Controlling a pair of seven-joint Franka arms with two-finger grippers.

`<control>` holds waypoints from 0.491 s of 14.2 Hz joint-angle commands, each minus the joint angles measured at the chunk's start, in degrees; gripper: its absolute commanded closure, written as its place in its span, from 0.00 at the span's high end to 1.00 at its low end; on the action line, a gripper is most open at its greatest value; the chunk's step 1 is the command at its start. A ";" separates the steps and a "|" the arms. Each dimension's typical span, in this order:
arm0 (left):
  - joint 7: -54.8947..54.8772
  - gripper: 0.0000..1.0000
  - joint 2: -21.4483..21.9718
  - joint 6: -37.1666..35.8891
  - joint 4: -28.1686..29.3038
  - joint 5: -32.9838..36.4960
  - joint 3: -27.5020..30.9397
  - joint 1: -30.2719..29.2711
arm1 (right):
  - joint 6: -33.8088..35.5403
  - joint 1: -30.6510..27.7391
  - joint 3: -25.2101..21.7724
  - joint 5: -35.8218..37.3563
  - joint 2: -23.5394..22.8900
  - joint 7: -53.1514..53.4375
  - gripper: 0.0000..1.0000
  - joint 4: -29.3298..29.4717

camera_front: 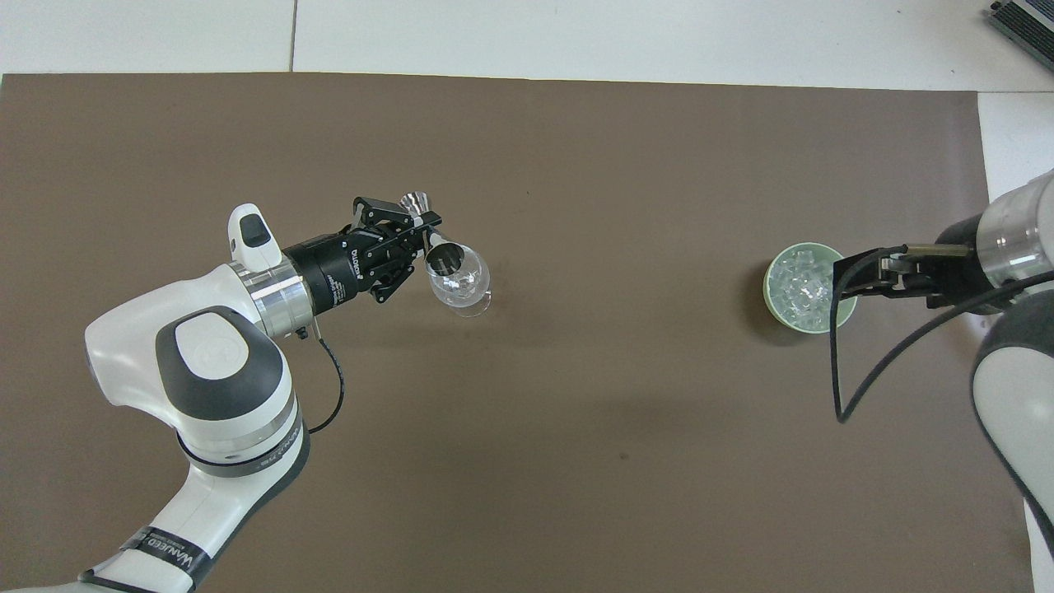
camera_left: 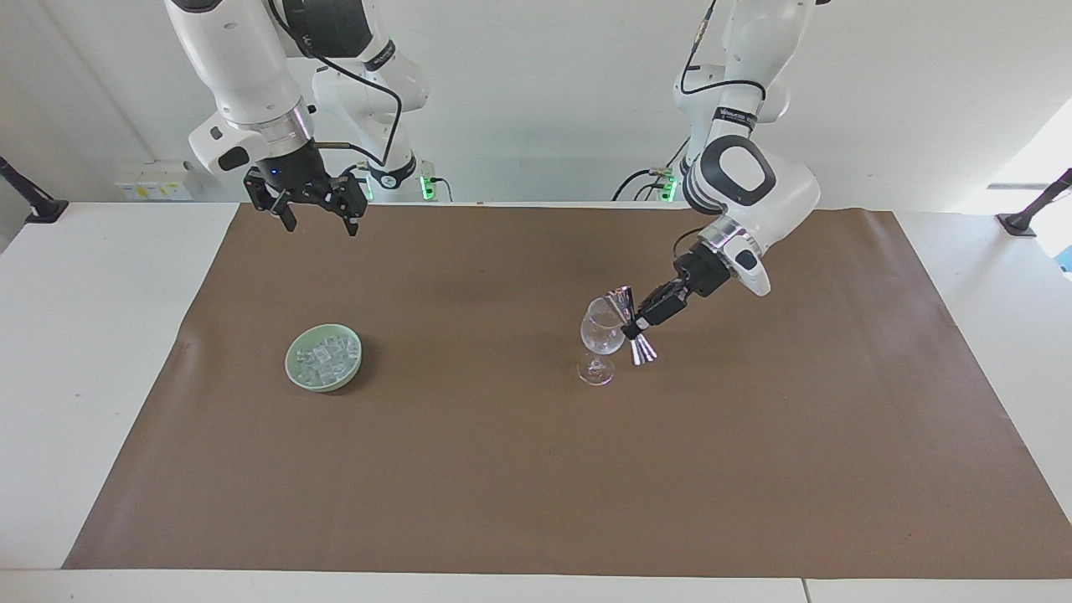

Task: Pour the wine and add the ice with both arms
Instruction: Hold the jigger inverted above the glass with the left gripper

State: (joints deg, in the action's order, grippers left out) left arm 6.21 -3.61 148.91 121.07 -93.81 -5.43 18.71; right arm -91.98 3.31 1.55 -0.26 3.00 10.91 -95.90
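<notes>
Brown mat [camera_left: 502, 469] covers white table [camera_left: 92, 335]; white wall [camera_left: 536, 100] at robots' end.

Two white jointed arms [camera_left: 745, 180], grey caps at joints. Silver wrist rings, black grippers. Thin black cables loop alongside the wrists.
</notes>
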 commanded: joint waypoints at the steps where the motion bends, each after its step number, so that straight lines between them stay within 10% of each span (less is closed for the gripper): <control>1: -1.64 0.00 0.37 2.43 -0.39 -2.08 0.77 1.76 | 0.93 -1.02 0.38 -1.32 0.51 -1.77 1.00 -0.34; 7: -5.24 0.00 0.19 2.52 -0.48 -1.90 0.77 2.12 | 0.93 -1.02 0.38 -1.32 0.51 -1.69 1.00 -0.34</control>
State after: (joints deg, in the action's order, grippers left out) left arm 3.16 -3.62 149.95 120.92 -94.03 -5.43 19.39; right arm -91.98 3.31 1.55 -0.26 3.00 10.91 -95.90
